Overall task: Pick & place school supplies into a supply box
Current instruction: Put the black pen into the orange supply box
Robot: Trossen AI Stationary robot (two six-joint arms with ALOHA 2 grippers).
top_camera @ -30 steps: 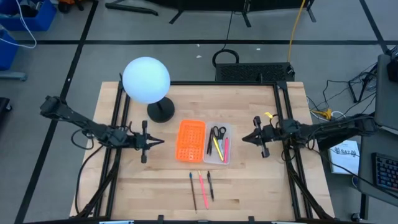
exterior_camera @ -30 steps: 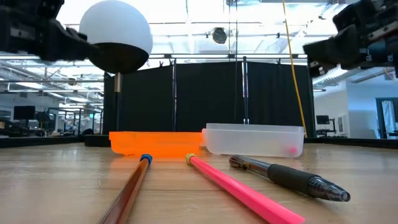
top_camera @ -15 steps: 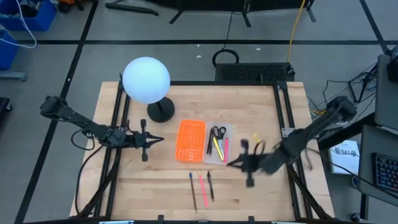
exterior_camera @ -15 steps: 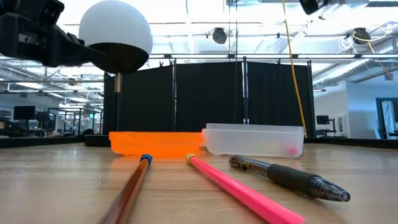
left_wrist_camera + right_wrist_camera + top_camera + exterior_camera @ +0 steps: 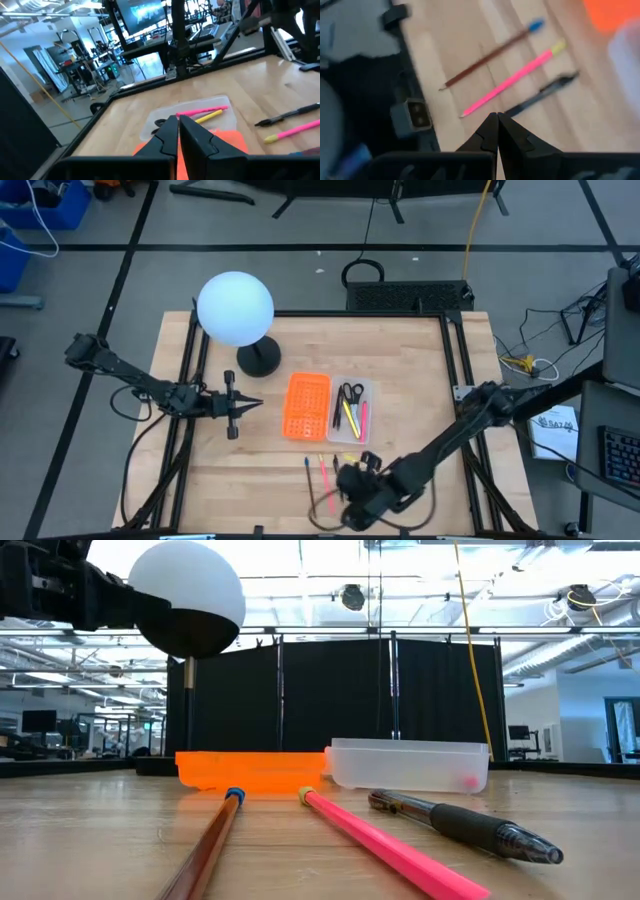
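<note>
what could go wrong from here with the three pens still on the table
The right hand hangs shut over the brown pencil, pink pencil and dark pen; coming down shut, it may push one instead of gripping. They lie close together, so grabbing one could knock its neighbour. The supply box already holds scissors, leaving little room.

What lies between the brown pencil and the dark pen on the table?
The pink pencil lies between the brown pencil with the blue end and the dark pen, apart from both; the low and right wrist views show it.
</note>
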